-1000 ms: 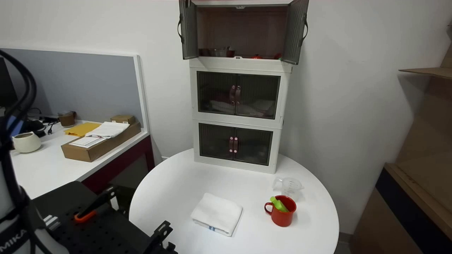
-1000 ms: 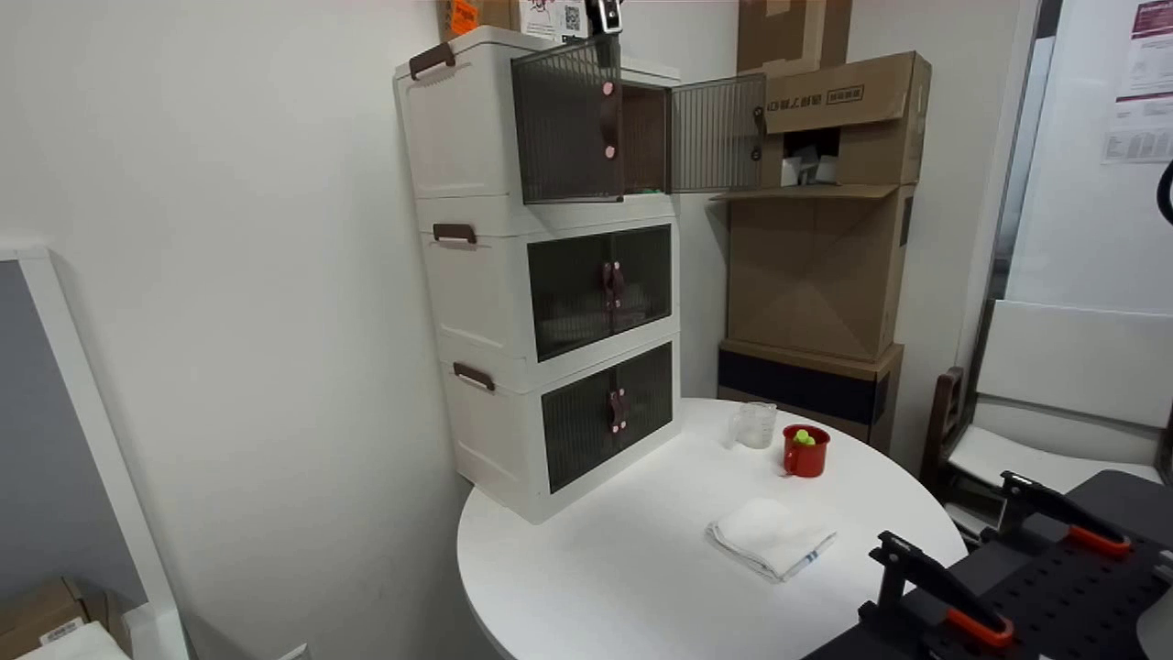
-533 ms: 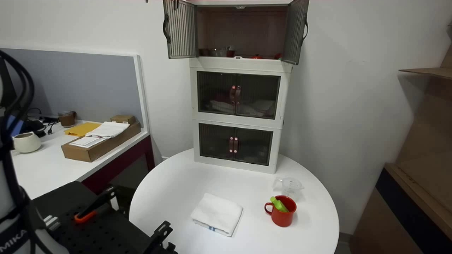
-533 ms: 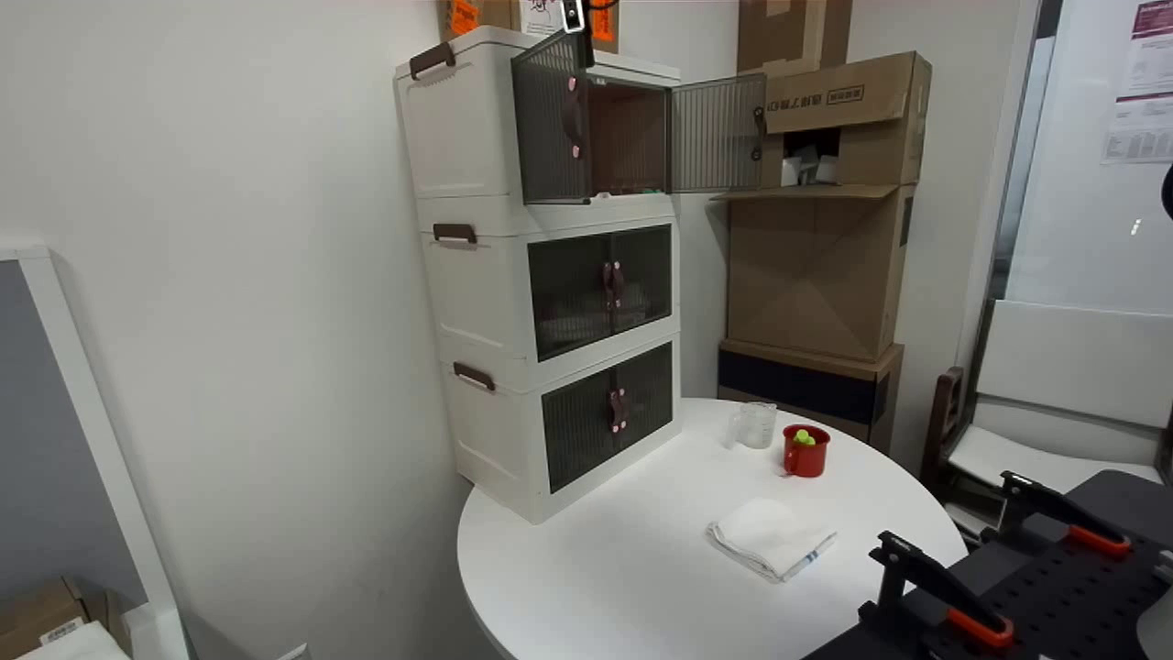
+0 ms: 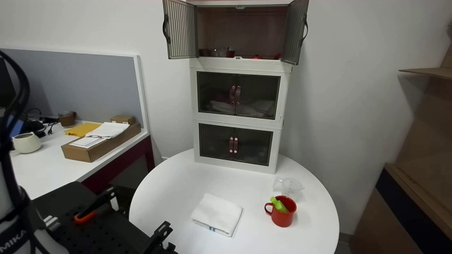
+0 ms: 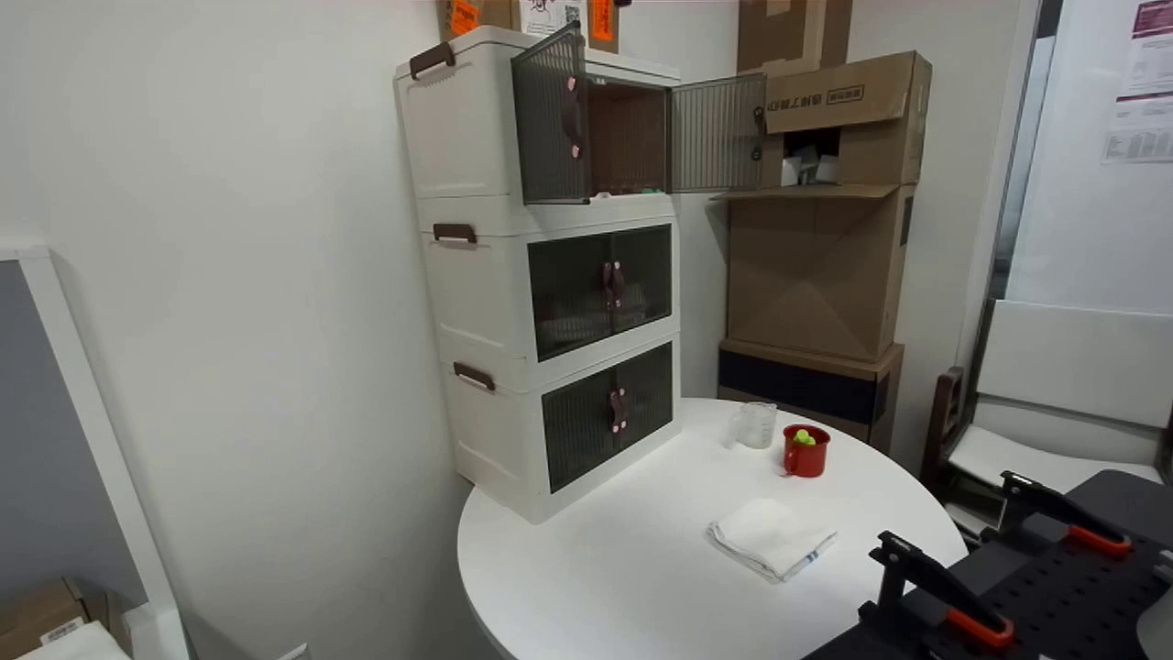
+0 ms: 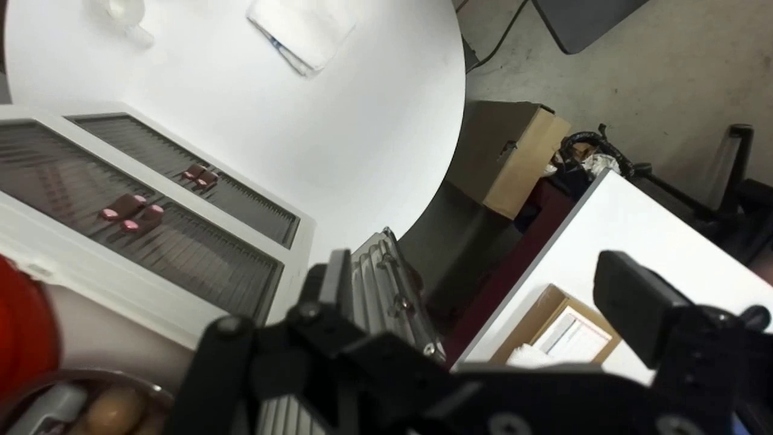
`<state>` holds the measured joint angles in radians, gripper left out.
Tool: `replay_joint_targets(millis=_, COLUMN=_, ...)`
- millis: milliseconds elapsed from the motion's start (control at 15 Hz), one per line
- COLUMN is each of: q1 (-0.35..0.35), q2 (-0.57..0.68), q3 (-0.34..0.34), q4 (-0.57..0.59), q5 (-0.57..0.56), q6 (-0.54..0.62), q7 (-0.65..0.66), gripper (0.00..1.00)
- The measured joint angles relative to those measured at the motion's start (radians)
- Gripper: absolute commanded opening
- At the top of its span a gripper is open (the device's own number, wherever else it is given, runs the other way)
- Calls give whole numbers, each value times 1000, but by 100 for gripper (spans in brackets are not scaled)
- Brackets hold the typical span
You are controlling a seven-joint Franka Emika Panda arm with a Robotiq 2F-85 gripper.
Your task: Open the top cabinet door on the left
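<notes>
The top cabinet door (image 5: 182, 33) on the left is a dark tinted ribbed panel swung wide open; it also shows in an exterior view (image 6: 550, 128) and in the wrist view (image 7: 374, 290). Its twin panel (image 5: 296, 33) on the right stands open too. The white cabinet's (image 5: 242, 64) top compartment is exposed, with small items inside. My gripper (image 7: 480, 287) is open, its fingers wide apart with nothing between them. The door lies by the finger at the left of the wrist view; whether they touch cannot be told. The gripper is above the frame in an exterior view.
A round white table (image 5: 169, 197) holds the cabinet, a folded white towel (image 5: 217, 214), a red mug (image 5: 282, 217) and a clear measuring cup (image 5: 291, 185). Two lower cabinet units are shut. Cardboard boxes (image 6: 816, 275) stand beside the cabinet. A white desk (image 5: 46, 169) is at the left.
The left top door has swung further outward, mostly in the first half second, and then stays put. The gripper has moved up and away from the door's top edge.
</notes>
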<state>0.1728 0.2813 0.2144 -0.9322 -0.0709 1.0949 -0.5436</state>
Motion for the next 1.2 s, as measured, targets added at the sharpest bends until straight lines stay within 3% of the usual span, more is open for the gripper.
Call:
replay_joint_targets(millis=267, q1=-79, q2=-96, q3=-53, q4=68, q5=-32, q6=-50, q7=-1, gripper=100)
replay_joint_targets(millis=533, q1=-168, q2=-103, q3=-131, q4=37, q5=-105, q6=8, q7=-2, gripper=100)
replay_joint_targets(millis=800, q1=-230, q2=-48, q3=-175, q4=-118, q5=-126, q6=155, q7=-2, gripper=100)
replay_joint_targets(millis=1000, q1=-239, q2=6, q3=-180, q4=-259, q5=-133, q6=251, q7=6, gripper=100)
replay_joint_targets(millis=1200, q1=-239, q2=47, q3=-190, q4=-413, q5=-153, q6=401, q7=99, gripper=100)
